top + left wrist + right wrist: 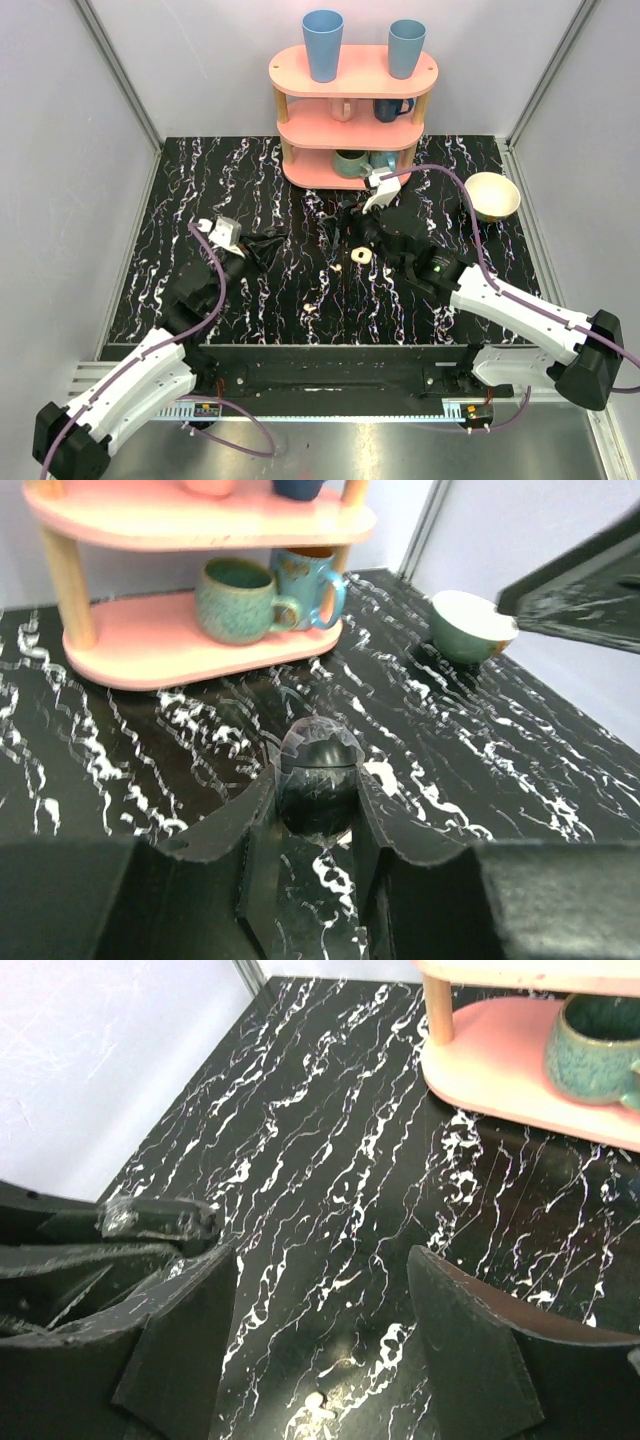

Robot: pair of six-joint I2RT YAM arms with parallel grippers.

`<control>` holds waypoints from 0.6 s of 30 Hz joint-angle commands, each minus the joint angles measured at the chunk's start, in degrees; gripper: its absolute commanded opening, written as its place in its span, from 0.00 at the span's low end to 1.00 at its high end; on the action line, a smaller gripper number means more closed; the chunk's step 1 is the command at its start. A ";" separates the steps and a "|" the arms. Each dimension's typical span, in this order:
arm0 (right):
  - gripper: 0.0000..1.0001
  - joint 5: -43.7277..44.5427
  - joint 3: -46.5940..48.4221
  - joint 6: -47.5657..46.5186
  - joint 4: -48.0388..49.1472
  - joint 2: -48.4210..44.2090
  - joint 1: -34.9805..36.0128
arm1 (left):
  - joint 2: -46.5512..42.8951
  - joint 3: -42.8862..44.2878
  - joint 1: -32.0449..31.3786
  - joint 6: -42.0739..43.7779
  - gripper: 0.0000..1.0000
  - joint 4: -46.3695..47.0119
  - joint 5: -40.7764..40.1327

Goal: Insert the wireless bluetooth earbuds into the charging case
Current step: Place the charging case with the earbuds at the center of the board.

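On the black marbled table lies a small cream shape with a dark inside. Small pale bits [337, 268] [312, 298] lie near it; I cannot tell whether they are earbuds. My right gripper [343, 216] [320, 1260] hovers just behind the cream shape, open, with nothing between its jaws. A tiny white piece [318, 1400], likely an earbud, lies on the table below them. My left gripper [268, 243] [318, 780] is shut on a dark glossy round object [318, 790] with a clear rim, likely the charging case.
A pink three-tier shelf [352, 110] [200, 645] stands at the back with mugs [238, 600] on it and two blue cups [322, 45] on top. A cream bowl [492, 195] [470, 625] sits at the back right. Grey walls enclose the table.
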 commanded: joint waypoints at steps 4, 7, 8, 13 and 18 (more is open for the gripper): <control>0.77 -3.30 -2.78 4.40 -1.81 -2.14 -1.42 | 6.71 -3.73 13.46 -15.95 0.00 8.34 13.71; 0.77 -3.48 -3.39 4.48 -2.25 -2.49 -1.51 | 14.25 -4.79 16.72 -20.02 0.00 11.95 20.75; 0.77 -3.39 -3.57 4.57 -2.16 -2.49 -1.60 | 15.59 -4.71 16.81 -20.29 0.00 12.39 21.99; 0.77 -4.27 -3.83 4.48 -2.25 -2.75 -1.68 | 21.04 -4.09 16.73 -19.15 0.02 11.08 21.91; 0.77 -5.58 -3.83 4.48 -2.16 -1.96 -1.68 | 25.43 -4.01 16.81 -19.85 0.02 13.00 22.87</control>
